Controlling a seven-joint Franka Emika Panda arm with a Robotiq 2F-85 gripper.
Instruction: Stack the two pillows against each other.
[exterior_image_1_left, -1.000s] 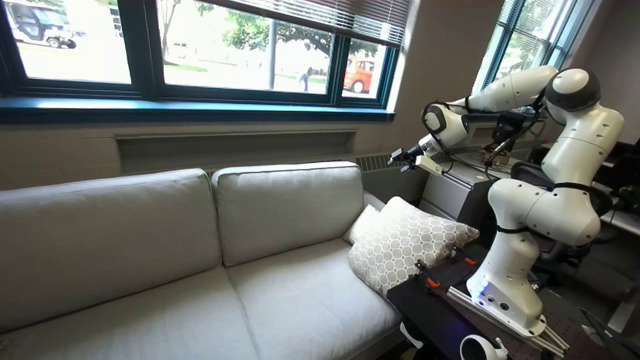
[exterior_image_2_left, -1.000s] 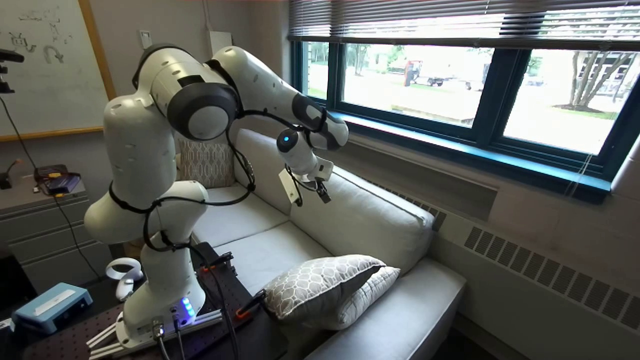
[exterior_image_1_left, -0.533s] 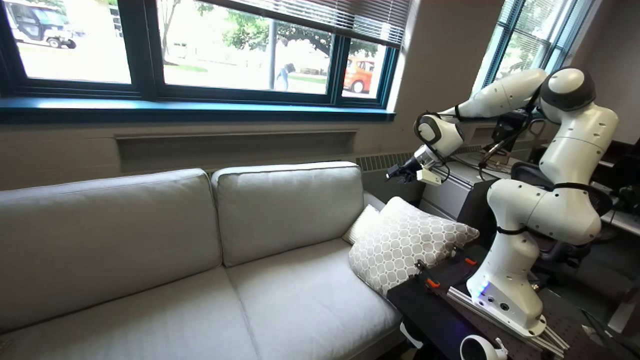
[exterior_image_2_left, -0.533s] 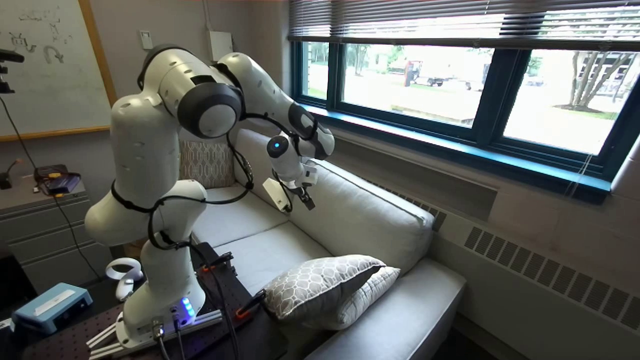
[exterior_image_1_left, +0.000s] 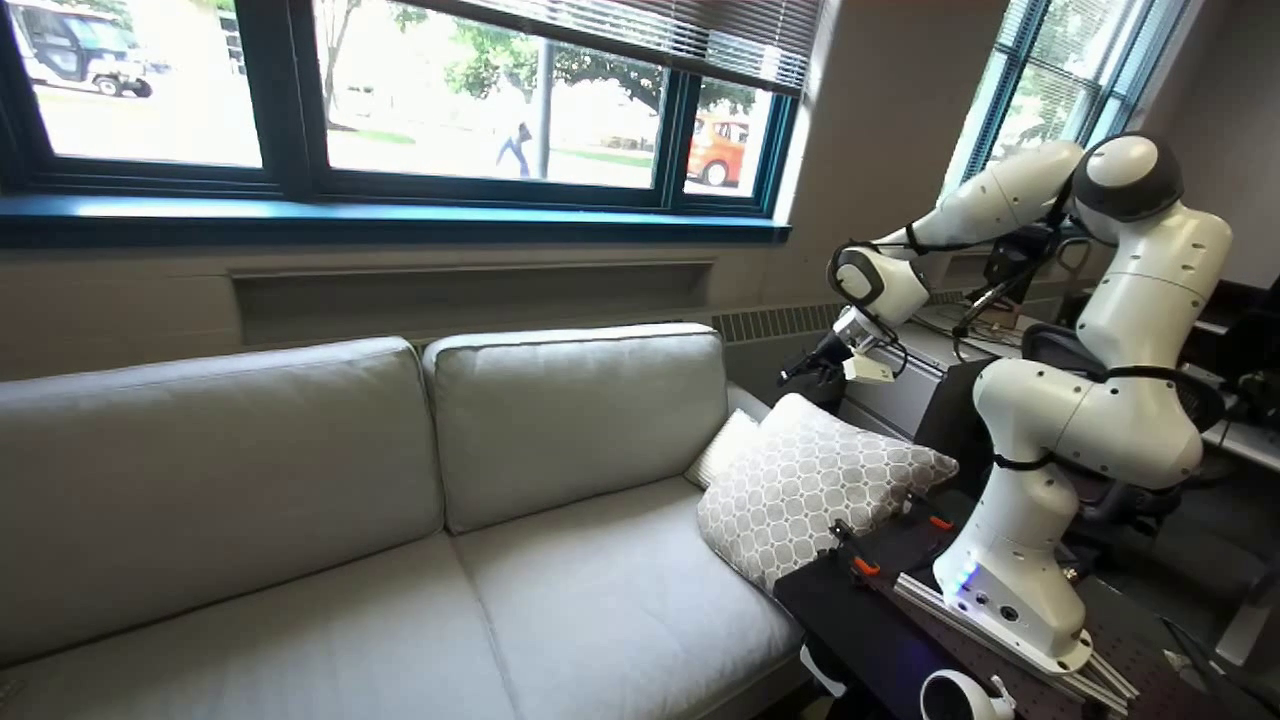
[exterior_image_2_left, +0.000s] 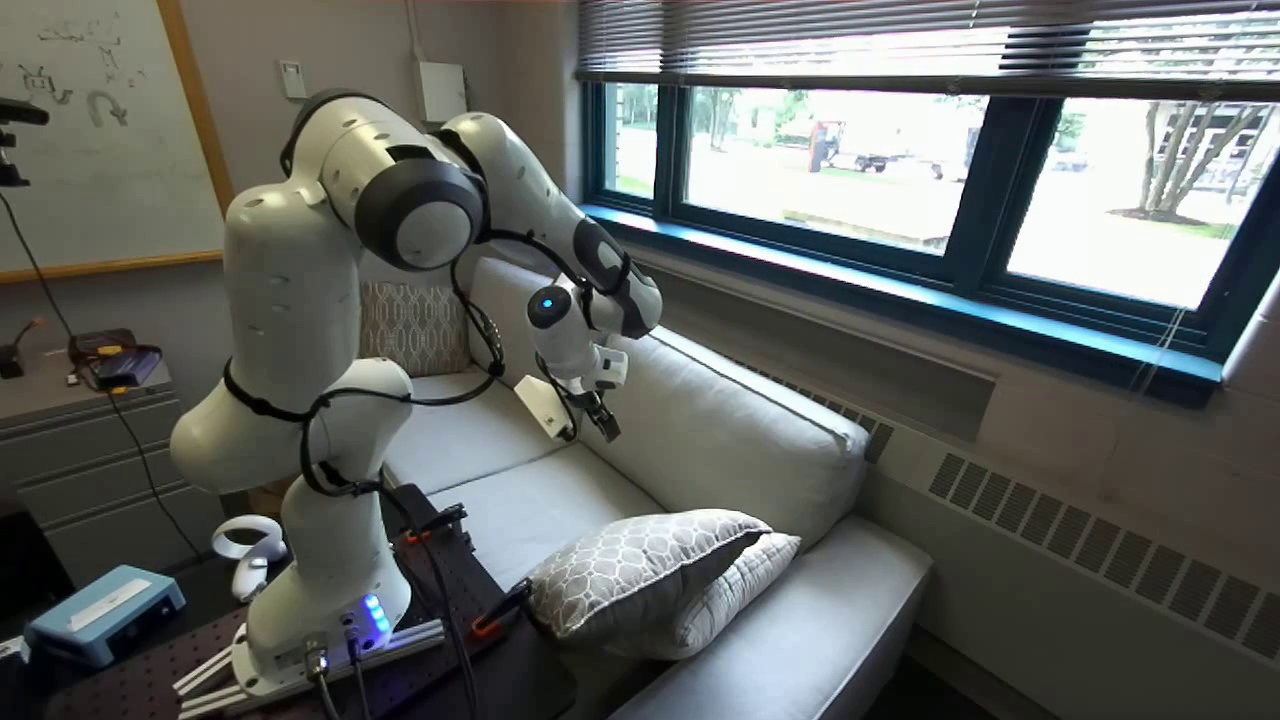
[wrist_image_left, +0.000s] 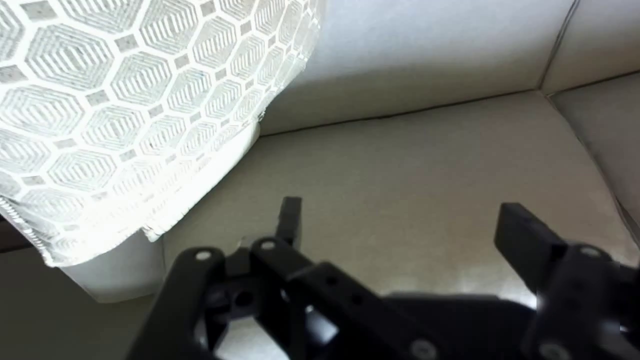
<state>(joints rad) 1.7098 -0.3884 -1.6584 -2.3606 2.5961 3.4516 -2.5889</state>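
Task pair, two pieces: one large grey-beige octagon-lattice pillow (exterior_image_1_left: 805, 490), tilted at one end of a pale grey sofa (exterior_image_1_left: 300, 620), beside the worktop (exterior_image_1_left: 860, 640); one smaller cream-white quilted pillow (exterior_image_2_left: 740, 590), partly covered by the lattice one and next to the armrest (exterior_image_2_left: 840, 615). Also: two back cushions (exterior_image_1_left: 580, 425), one patterned throw pillow (exterior_image_2_left: 415, 325) at the sofa's opposite end, two black-and-orange clamps (exterior_image_2_left: 503, 608) on the worktop. Pincer (wrist_image_left: 402, 225), one: its two fingers (wrist_image_left: 290, 220) spread wide apart, above the sofa seat, clear of both task pillows.
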